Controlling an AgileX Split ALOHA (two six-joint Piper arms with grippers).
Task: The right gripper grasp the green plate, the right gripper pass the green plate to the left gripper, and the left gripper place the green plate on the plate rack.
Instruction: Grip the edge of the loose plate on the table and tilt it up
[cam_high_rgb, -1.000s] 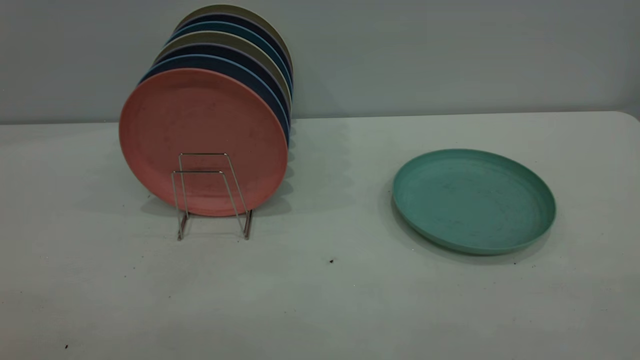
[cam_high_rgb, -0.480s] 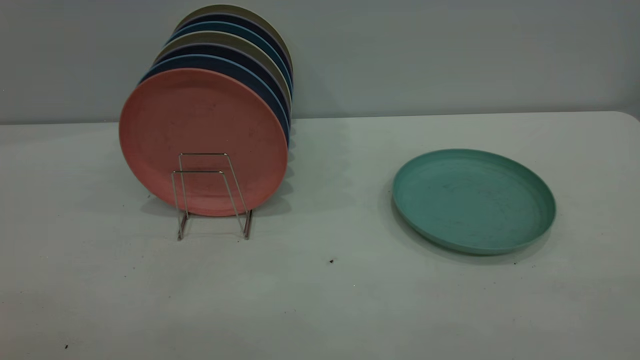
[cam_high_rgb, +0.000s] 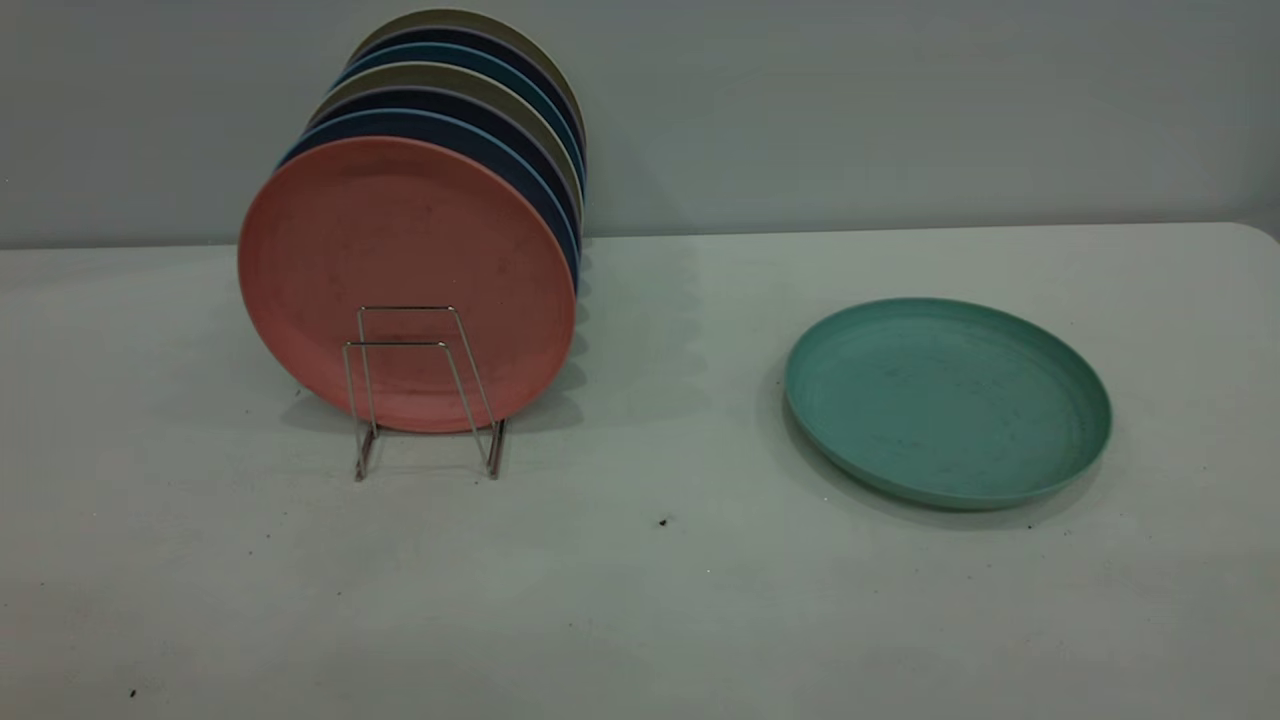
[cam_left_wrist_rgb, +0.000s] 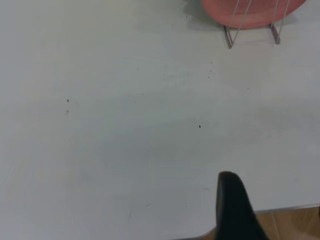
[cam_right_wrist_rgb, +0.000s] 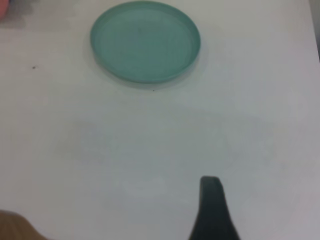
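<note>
While the green plate (cam_high_rgb: 948, 402) lies flat on the white table (cam_high_rgb: 640, 600), its hollow face turned up, it sits on the right half of the exterior view, well apart from the plate rack (cam_high_rgb: 425, 390) on the left. Being round, it has no long axis; its low rim runs evenly all the way round. The rack stands upright with its two front wire loops bare, and behind them a salmon-pink plate (cam_high_rgb: 405, 280) stands on edge, with navy-blue plates (cam_high_rgb: 470, 135) and olive ones stacked behind it.

Only a single dark finger of the left gripper (cam_left_wrist_rgb: 235, 210) shows in its wrist view, over the table's near edge, with the rack's feet far off. Likewise one finger of the right gripper (cam_right_wrist_rgb: 212, 210) shows, the plate (cam_right_wrist_rgb: 145, 41) lying far ahead of it. Both pairs of jaws stand apart.

Nothing has shifted since the earlier pictures: plate and rack lie as before.
</note>
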